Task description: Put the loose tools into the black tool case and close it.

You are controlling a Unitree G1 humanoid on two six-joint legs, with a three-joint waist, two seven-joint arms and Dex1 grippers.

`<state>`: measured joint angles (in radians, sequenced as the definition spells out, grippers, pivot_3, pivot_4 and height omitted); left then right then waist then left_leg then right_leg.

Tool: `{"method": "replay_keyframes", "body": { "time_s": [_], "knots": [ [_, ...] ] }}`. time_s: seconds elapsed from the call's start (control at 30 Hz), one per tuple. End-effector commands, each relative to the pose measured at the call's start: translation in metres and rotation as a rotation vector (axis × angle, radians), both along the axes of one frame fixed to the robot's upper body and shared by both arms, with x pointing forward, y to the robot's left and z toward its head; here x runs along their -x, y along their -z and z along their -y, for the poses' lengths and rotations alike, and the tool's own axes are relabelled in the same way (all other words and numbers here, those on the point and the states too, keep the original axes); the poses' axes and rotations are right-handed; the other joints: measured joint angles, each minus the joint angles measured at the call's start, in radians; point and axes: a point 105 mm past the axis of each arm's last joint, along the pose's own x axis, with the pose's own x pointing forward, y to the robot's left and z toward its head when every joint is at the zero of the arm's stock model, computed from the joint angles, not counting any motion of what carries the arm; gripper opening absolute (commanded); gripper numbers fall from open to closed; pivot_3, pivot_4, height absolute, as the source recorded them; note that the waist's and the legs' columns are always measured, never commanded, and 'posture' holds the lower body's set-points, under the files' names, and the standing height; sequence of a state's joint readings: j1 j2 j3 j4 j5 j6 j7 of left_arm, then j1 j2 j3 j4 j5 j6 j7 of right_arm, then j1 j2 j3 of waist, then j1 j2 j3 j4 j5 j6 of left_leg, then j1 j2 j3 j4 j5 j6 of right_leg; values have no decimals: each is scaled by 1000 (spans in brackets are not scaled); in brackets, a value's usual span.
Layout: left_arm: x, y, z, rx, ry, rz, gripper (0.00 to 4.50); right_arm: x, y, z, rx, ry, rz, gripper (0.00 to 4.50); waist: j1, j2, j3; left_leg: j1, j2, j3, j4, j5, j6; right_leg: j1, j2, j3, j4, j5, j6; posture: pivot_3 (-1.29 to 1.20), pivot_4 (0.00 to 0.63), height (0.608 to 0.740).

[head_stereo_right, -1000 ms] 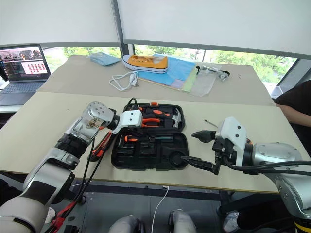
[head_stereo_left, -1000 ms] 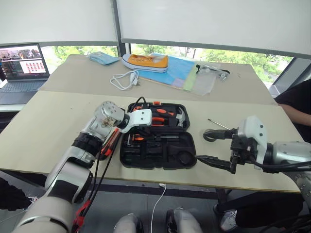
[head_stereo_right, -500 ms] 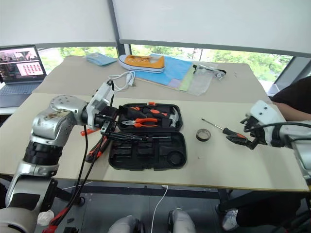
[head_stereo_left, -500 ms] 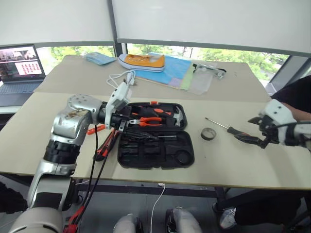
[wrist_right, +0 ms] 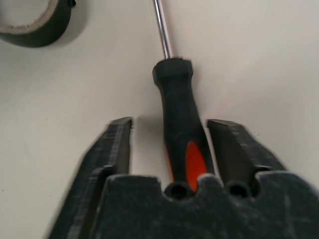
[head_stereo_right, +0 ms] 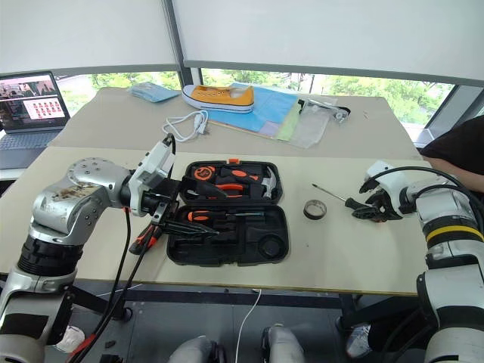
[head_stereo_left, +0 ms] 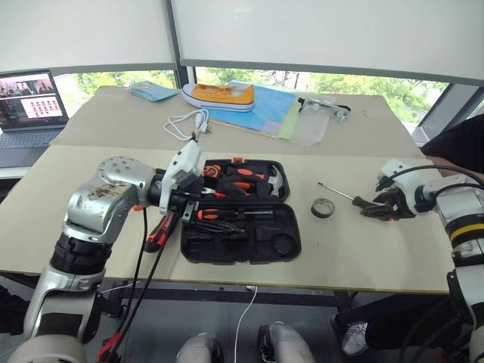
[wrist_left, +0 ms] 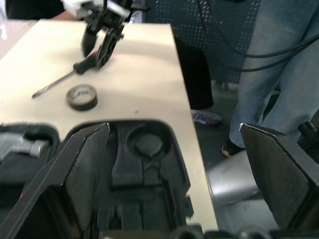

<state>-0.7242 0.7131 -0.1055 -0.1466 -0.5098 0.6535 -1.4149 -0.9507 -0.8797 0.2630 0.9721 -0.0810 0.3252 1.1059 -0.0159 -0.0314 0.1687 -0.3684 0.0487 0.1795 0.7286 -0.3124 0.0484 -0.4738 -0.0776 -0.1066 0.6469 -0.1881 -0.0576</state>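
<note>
left eye view: the flat black plastic hinged tool case (head_stereo_left: 242,219) lies open on the beige table (head_stereo_left: 76,204), with pliers and a hammer in the lid half. the left gripper (head_stereo_left: 198,214) hovers over the case's left edge, its two black fingers spread wide with nothing between them. a chunky red-and-black tool (head_stereo_left: 156,231) lies on the table just left of the case.

right eye view: the right gripper (head_stereo_right: 366,210) sits at the handle of a steel-shaft screwdriver with an orange-and-black handle (head_stereo_right: 338,197), well to the right of the case, near a small roll of dark tape (head_stereo_right: 314,209).

left wrist view: the spread fingers frame the case's empty moulded recesses, with the tape and the far screwdriver beyond.

right wrist view: the handle lies between the half-spread fingers (wrist_right: 113,144), off-centre – close to one finger, not yet pinched as far as i can tell.

risk, as i judge it: closing off-centre could roll the round handle out sideways – or nip only its end, so the long shaft tips and slips on the lift.
</note>
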Motion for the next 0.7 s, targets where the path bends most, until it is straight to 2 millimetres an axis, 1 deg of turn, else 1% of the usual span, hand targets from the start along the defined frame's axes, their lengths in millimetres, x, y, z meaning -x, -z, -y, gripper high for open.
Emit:
{"method": "replay_keyframes", "body": {
  "time_s": [0.03, 0.07, 0.1, 0.17, 0.2, 0.23, 0.3, 0.33, 0.37, 0.4, 0.47, 0.53, 0.57, 0.67, 0.7],
  "knots": [
    [3, -7, -6, -9, 4, 41, 4500, -1, -11, 7, -7, 11, 32, 1350, 0, 0, 0, 0, 0, 0, 0, 0, 0, 0, 0, 0, 0, 0, 0, 0, 150, 718],
    [2, -7, -9, -15, -4, 40, 4500, 0, -11, 9, -6, 13, 33, 1007, 0, 0, 0, 0, 0, 0, 0, 0, 0, 0, 0, 0, 0, 0, 0, 0, 150, 718],
    [0, -7, -12, -21, -15, 37, 4500, 1, -12, 10, -6, 12, 37, 912, -1, 0, 0, 0, 0, 0, 0, 0, 0, 0, 0, 0, 0, 0, 0, 0, 150, 718],
    [-1, -6, -23, -39, -39, 26, 4500, 0, -18, 10, -19, 8, 60, 914, -2, 1, 0, 0, 0, 0, 0, 0, 0, 0, -1, 0, 0, 0, 0, 0, 150, 718],
    [-1, -6, -30, -54, -59, 20, 4500, -4, -29, 4, -35, -16, 94, 914, -3, 2, 0, 0, 0, 0, 0, 0, 0, 0, -1, 0, 0, 0, 0, 0, 150, 718],
    [0, -4, -38, -71, -75, 14, 4500, -7, -42, -6, -61, -56, 131, 914, -6, 3, 1, 0, 0, 0, 0, 0, 0, 0, -1, 0, 0, 0, 0, 0, 150, 718],
    [3, -1, -51, -102, -102, 5, 4500, -11, -67, -36, -121, -188, 192, 914, -18, 5, 2, 0, 1, 1, 0, 0, 0, -1, -1, 1, 1, 0, 0, 0, 150, 718],
    [3, 0, -57, -114, -116, 0, 4500, -10, -79, -54, -161, -253, 217, 914, -24, 7, 3, 0, 1, 1, 0, 0, -1, -2, -1, 2, 1, 0, 0, 0, 150, 718],
    [4, 1, -60, -122, -126, -4, 4500, -8, -88, -70, -192, -308, 234, 914, -29, 7, 3, 0, 1, 1, 0, 1, -1, -2, -1, 2, 2, 0, 0, 0, 150, 718],
    [6, 2, -65, -132, -132, -11, 4500, -3, -96, -91, -235, -377, 236, 914, -31, 7, 3, 0, 1, 1, -1, 1, -2, -3, -1, 3, 2, 0, 0, 0, 150, 718],
    [11, 3, -72, -155, -130, -29, 4500, 12, -104, -132, -284, -514, 216, 914, -32, 8, 3, 1, 2, 0, -1, 2, -3, -3, 0, 3, 3, 0, 0, 0, 150, 718],
    [14, 4, -76, -169, -135, -35, 4500, 27, -99, -168, -271, -637, 190, 914, -29, 8, 3, 1, 3, 0, -2, 2, -4, -4, 1, 2, 3, 0, -1, 0, 150, 718],
    [14, 4, -78, -170, -143, -33, 4500, 33, -95, -181, -253, -687, 181, 914, -24, 8, 3, 1, 3, 0, -2, 2, -4, -4, 1, 2, 3, -1, -1, 0, 150, 718],
    [14, 3, -82, -163, -171, -29, 4500, 45, -78, -217, -194, -809, 173, 914, -9, 8, 3, 0, 1, 0, -2, 2, -4, -4, 0, 0, 3, -1, -2, 0, 150, 718],
    [14, 3, -82, -162, -176, -27, 4500, 47, -73, -225, -165, -841, 179, 914, -2, 8, 3, -1, 0, 0, -2, 2, -4, -5, 0, 0, 3, -1, -2, 0, 150, 718]
  ]
}}
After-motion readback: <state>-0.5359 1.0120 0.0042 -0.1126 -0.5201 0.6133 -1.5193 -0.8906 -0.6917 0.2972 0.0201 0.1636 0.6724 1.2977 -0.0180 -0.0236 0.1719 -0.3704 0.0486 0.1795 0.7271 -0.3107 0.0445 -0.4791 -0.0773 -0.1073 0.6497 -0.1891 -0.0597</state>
